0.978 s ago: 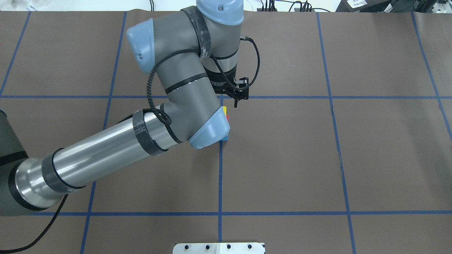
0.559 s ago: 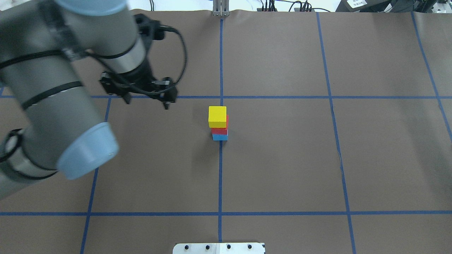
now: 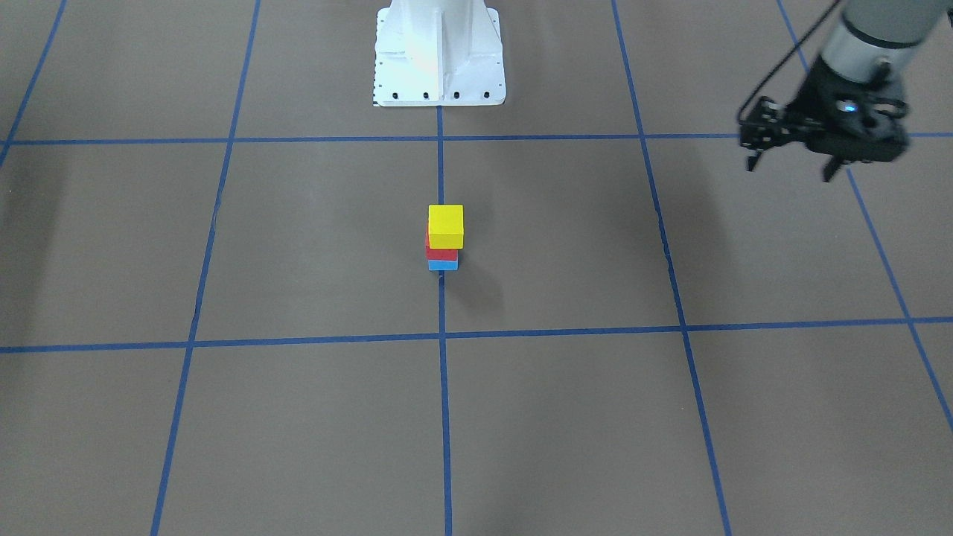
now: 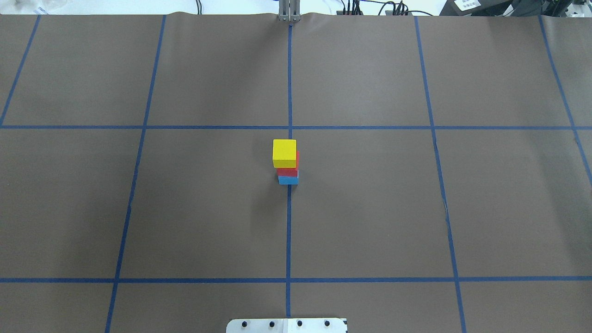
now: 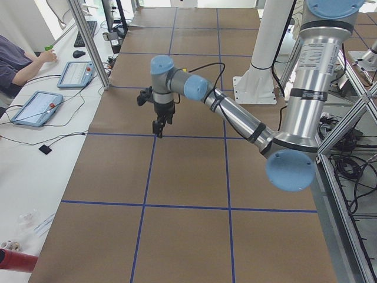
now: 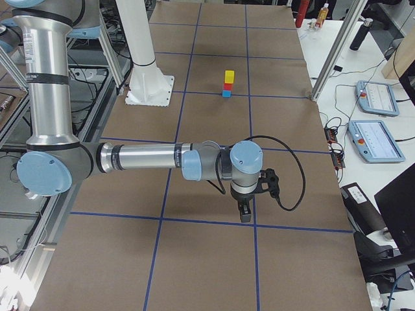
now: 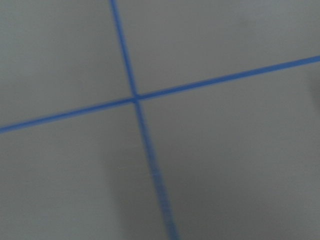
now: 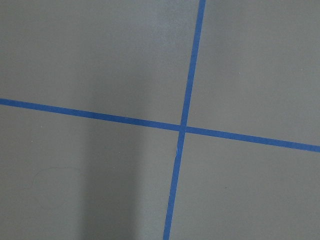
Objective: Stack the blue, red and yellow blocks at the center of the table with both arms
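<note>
The left gripper (image 3: 789, 165) hangs over the brown table (image 3: 223, 246), fingers spread apart. Well away on its right, the yellow block (image 3: 445, 225) sits on the red block (image 3: 441, 254), on the blue block (image 3: 442, 264). Beyond the stack is the right gripper (image 6: 245, 214); whether it is open or closed cannot be told.

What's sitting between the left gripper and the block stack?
Nothing: from left gripper to block stack, just bare table and one blue tape line, front-facing view.

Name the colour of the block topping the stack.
Top block is yellow, clearest in the overhead view.
</note>
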